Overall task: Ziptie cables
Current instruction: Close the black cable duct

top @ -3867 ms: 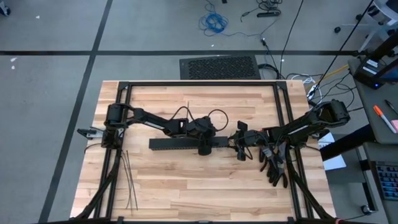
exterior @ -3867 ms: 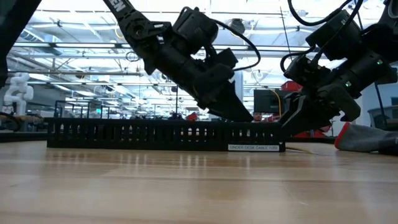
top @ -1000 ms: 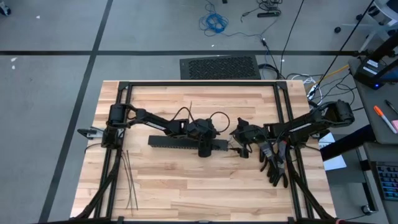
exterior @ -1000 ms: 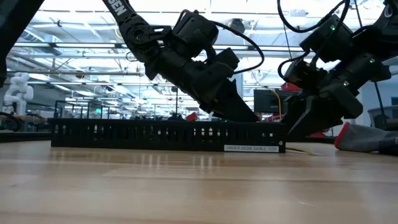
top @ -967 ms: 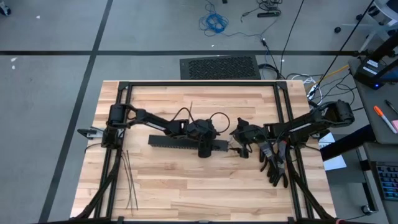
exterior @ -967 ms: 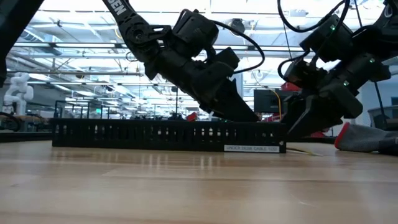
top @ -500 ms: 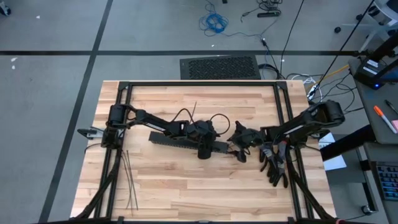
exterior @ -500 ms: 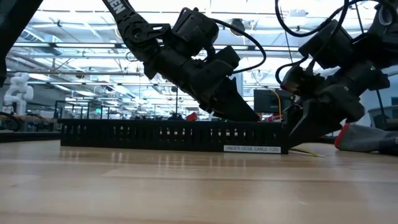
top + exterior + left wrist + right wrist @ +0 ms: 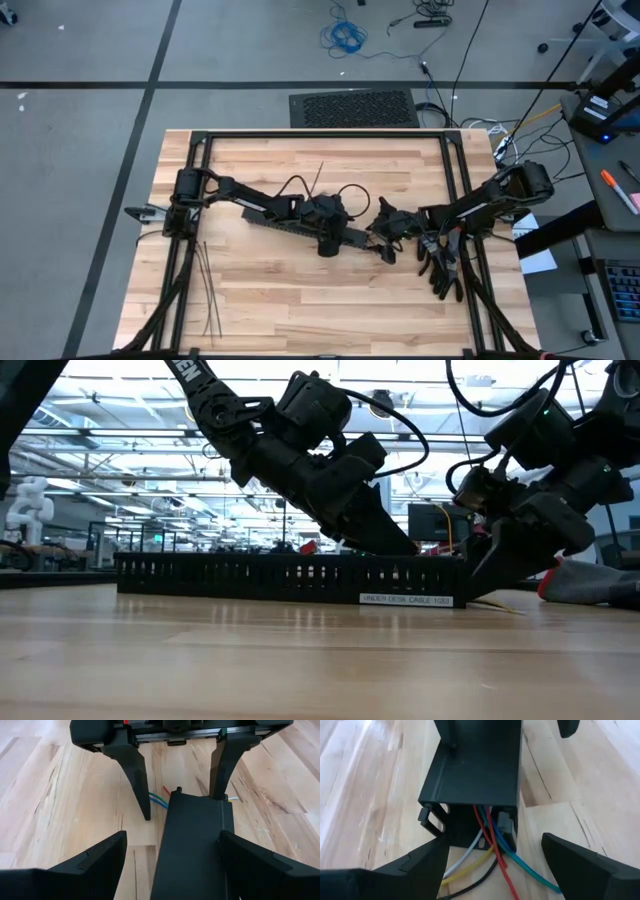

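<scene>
While lying slantwise across the middle of the wooden table (image 9: pixel 260 290), the long black slotted duct (image 9: pixel 290 225) is flanked at its right end by both arms. Left gripper (image 9: pixel 327 243) over the duct near that end, jaws spread wide on either side of the duct's top, not clearly pressing it. Right gripper (image 9: pixel 388 243) just off the duct's open end, jaws likewise wide apart and empty. Cables (image 9: pixel 487 850) spilling from the duct's mouth between the right gripper's fingers (image 9: pixel 580 865): red, blue, teal, yellow, white and black strands fanning onto the wood. Zipties (image 9: pixel 207 290) lying well apart, near the table's front left corner beside the frame. Black gloves (image 9: pixel 442 268) heaped by the table's right edge under the right arm.
</scene>
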Available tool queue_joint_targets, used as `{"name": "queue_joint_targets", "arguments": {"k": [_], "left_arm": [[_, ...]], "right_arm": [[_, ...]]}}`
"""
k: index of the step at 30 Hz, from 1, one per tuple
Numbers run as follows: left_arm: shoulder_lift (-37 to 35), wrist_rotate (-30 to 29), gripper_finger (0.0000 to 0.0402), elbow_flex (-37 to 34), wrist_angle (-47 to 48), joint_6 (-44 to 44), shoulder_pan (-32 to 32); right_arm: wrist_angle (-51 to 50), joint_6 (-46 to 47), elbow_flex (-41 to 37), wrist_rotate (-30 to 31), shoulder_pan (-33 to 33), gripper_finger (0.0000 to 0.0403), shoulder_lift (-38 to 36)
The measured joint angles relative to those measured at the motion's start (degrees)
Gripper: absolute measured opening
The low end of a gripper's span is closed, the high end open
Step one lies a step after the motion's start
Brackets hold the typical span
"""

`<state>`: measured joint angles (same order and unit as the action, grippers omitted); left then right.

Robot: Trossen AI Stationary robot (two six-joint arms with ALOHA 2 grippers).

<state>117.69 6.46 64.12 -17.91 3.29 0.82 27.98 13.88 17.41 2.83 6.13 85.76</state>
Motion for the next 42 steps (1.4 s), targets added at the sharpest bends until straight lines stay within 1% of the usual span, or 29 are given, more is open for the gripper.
{"name": "queue_joint_targets", "arguments": {"k": [10, 14, 16, 18, 21, 25, 28, 32, 36, 39, 41, 42], "left_arm": [[0.0, -0.04, 0.0313, 0.0, 0.0, -0.02, 0.0], [0.0, -0.04, 0.0313, 0.0, 0.0, -0.12, -0.01], [0.0, -0.25, 0.0313, 0.0, 0.02, -0.37, -0.04], [0.0, -0.28, 0.0313, -0.02, -0.11, -1.07, 0.04], [0.02, -0.38, 0.0313, -0.04, -0.5, -1.36, 0.14], [0.07, -1.26, 0.0313, -0.04, -1.61, -1.38, 0.27], [0.07, -1.41, 0.0313, -0.02, -1.73, -1.38, 0.8], [0.07, -1.29, 0.0313, 0.0, -1.75, -1.42, 1.51], [0.07, -0.7, 0.0313, 0.02, -1.84, -1.05, 1.6], [0.07, -0.63, 0.0313, 0.02, -1.84, -0.69, 1.57], [0.07, -0.4, 0.0313, 0.02, -1.84, -0.19, 1.57], [0.07, -0.26, 0.0313, 0.02, -1.84, -0.09, 1.52]], "right_arm": [[-0.08, 2.05, 0.0, -2.34, -0.06, 0.0313, -0.09], [0.19, 2.99, 0.0, -2.55, 1.06, 0.0313, -0.37], [0.24, 3.89, -0.04, -4.54, 1.85, 0.0313, -1.29], [0.01, 4.83, -0.09, -4.06, 2.46, 0.0313, -2.3], [-0.49, 7.09, 0.02, 1.14, 2.78, 0.0313, -3.97], [-4.79, 8.34, 0.0, 7.14, 2.82, 0.0313, -5.91], [-8.01, 11.08, -0.01, 12.48, 3.48, 0.0313, -8.08], [-13.33, 16.83, -0.03, 21.74, 9.12, 0.0313, -11.28], [-12.63, 21.91, -0.04, 27.71, 17.39, 0.0313, -12.52], [-12.36, 22.52, -0.02, 35.85, 22.95, 0.0313, -10.63], [-12.75, 21.08, -0.07, 40.61, 24.84, 0.0313, -8.14], [-12.28, 20.16, -0.07, 41.97, 25.0, 0.0313, -6.9]]}}
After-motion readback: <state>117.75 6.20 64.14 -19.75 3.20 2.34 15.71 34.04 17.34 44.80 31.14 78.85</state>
